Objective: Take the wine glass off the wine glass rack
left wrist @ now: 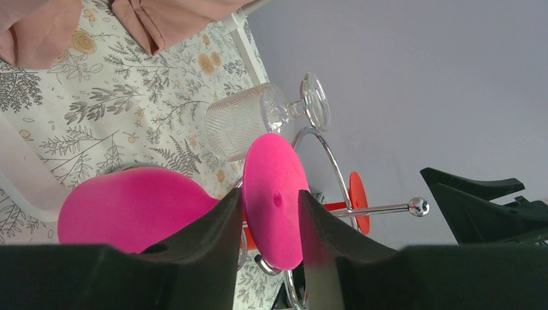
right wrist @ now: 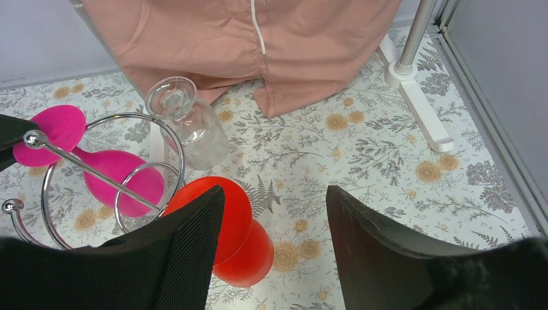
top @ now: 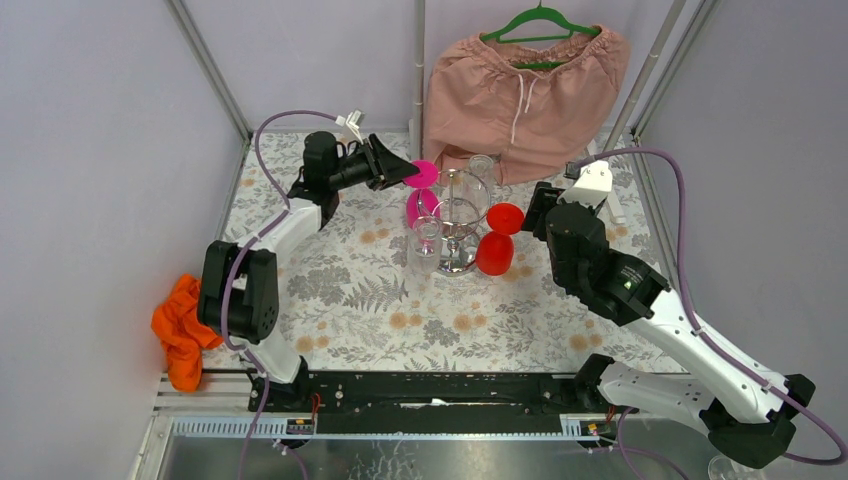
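The pink wine glass (top: 421, 206) hangs upside down on the left side of the rack (left wrist: 381, 208), foot up in the wire and bowl down. The rack stands mid-table, towards the far edge. As I read it, nothing is off the rack yet and the job is at the grasp.

My left claw (left wrist: 270, 200) has its fingers (left wrist: 213, 239) on either side of the pink foot. They look close enough to be touching, but I can't tell whether they pinch it or only bracket it. What is left is to secure the hold, slide the foot out of the wire, and carry the glass clear to a bare patch of the table (top: 350, 295).

My right claw (right wrist: 274, 194) is spread wide with nothing between its fingers. It hovers on the rack's right side, above a red glass (right wrist: 242, 248).

Only the left wrist view shows how the fingers fit round the foot; from above, the claw itself hides that. The top view alone gives me both arms at once, a clear glass (top: 427, 245) at the rack's near-left side, and an orange cloth (top: 178, 330) at the table's left edge. The right wrist view best shows the empty right claw, a ribbed clear glass (right wrist: 194, 132) on the far side of the rack, and pink shorts (right wrist: 258, 45) hanging at the far edge.
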{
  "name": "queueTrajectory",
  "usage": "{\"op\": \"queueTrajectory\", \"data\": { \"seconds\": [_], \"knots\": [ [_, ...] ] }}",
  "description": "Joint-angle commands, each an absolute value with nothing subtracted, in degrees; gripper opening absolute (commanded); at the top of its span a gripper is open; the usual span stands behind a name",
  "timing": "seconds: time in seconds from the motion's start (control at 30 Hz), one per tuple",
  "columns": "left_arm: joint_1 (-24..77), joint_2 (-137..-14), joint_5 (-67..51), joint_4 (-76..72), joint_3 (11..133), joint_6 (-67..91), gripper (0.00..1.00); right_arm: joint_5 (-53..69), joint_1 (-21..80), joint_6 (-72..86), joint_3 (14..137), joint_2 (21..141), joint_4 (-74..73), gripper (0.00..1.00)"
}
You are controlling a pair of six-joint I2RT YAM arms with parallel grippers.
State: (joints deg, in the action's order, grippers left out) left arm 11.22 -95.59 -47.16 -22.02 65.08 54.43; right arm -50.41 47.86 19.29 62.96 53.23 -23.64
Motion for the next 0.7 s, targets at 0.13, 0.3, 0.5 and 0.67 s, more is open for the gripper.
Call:
{"op": "queueTrajectory", "data": {
  "seconds": [0.13,0.3,0.5,0.67],
  "knots": [
    [11.6,-96.8,-48.4,-24.9,65.4,54.1,0.38,-53.3,48.2,19.9,62.2,53.1,-21.3,0.66],
    [11.6,-97.5,-48.8,-24.0,66.8,53.4,0.35,-53.2,48.2,20.0,62.0,53.2,-21.1,0.66],
    [11.6,-98.8,-49.7,-23.6,68.8,53.2,0.33,-53.1,48.2,20.0,61.8,53.4,-20.9,0.66],
    [11.6,-99.2,-49.9,-23.2,69.9,53.0,0.33,-53.0,48.2,20.0,61.6,53.7,-20.8,0.66]
  ]
}}
